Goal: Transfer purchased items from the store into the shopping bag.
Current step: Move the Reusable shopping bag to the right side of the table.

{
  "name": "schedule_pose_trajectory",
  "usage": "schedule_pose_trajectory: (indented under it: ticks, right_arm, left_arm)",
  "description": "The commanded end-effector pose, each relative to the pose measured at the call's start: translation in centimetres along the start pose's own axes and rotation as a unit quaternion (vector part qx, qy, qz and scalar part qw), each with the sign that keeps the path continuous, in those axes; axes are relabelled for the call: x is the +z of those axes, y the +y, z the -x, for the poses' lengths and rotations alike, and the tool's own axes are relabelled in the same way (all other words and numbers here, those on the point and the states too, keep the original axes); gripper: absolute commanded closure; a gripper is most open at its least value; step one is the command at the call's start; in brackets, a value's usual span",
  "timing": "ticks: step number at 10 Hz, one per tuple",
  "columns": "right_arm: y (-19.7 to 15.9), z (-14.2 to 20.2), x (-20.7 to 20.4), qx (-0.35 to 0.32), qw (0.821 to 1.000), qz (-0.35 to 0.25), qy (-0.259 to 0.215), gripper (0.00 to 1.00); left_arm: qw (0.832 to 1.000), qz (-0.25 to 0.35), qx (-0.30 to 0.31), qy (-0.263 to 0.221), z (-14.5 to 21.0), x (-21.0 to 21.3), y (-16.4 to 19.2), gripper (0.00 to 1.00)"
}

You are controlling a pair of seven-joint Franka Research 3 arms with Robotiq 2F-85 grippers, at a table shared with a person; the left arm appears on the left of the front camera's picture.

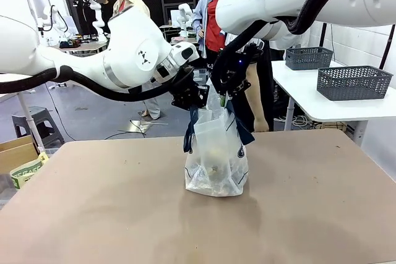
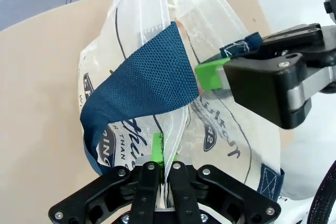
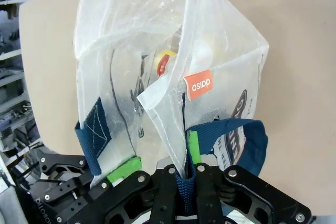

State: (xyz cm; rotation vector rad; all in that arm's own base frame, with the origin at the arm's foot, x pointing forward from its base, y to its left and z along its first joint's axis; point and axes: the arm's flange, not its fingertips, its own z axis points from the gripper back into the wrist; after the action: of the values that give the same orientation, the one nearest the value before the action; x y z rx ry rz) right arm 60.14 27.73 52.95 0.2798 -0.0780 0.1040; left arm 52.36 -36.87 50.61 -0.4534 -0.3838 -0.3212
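Observation:
The shopping bag point(image 1: 215, 159), clear plastic with navy straps and lettering, stands mid-table with its top pulled upward. My left gripper point(image 1: 199, 101) is shut on the bag's clear rim point(image 2: 173, 129); in the left wrist view its jaws point(image 2: 163, 163) pinch the plastic beside a loose navy strap point(image 2: 139, 85). My right gripper point(image 1: 223, 94) is shut on the opposite side, clamping a navy strap point(image 3: 231, 132) and plastic between its jaws point(image 3: 185, 167). Purchased items show through the plastic: a yellow and red piece point(image 3: 164, 62) and a pale yellowish lump point(image 1: 214, 166). Two dark grey lattice baskets point(image 1: 354, 82) point(image 1: 308, 57) match the store; which one it is I cannot tell.
The baskets stand on a white side table point(image 1: 322, 106) at the back right. A person in black trousers stands just behind the bag. The brown table point(image 1: 111, 202) is bare around the bag. Boxes point(image 1: 18, 159) sit on the floor at the left.

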Motion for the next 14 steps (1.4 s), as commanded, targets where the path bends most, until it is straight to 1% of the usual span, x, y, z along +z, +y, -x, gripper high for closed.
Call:
schedule_pose_trajectory:
  ticks: [1,4,7,10,12,14]
  right_arm:
    - [0.8,-1.5,-0.1,-0.003,1.000,-0.022,-0.005,1.00]
    - [1.8,-2.6,-0.2,0.002,1.000,-0.025,-0.008,1.00]
    - [2.7,-3.6,-0.6,0.012,1.000,-0.019,0.000,1.00]
    - [3.5,-3.7,-1.1,0.009,1.000,-0.026,0.000,1.00]
    - [3.9,-3.1,-0.8,-0.020,0.999,-0.026,-0.002,1.00]
    - [4.1,-2.3,-0.6,-0.064,0.997,-0.043,0.009,1.00]
  left_arm:
    - [1.000,0.015,-0.003,-0.008,-0.2,0.3,0.0,1.00]
    - [1.000,0.019,-0.003,-0.009,-0.2,0.7,-0.1,1.00]
    - [0.999,0.029,-0.003,-0.014,-0.4,0.8,-0.1,1.00]
    - [0.999,0.036,-0.010,-0.020,-0.6,1.0,0.4,1.00]
    - [0.998,0.037,-0.050,-0.008,-1.2,1.7,1.1,1.00]
    - [0.997,0.047,-0.065,-0.001,-1.5,2.6,1.7,1.00]
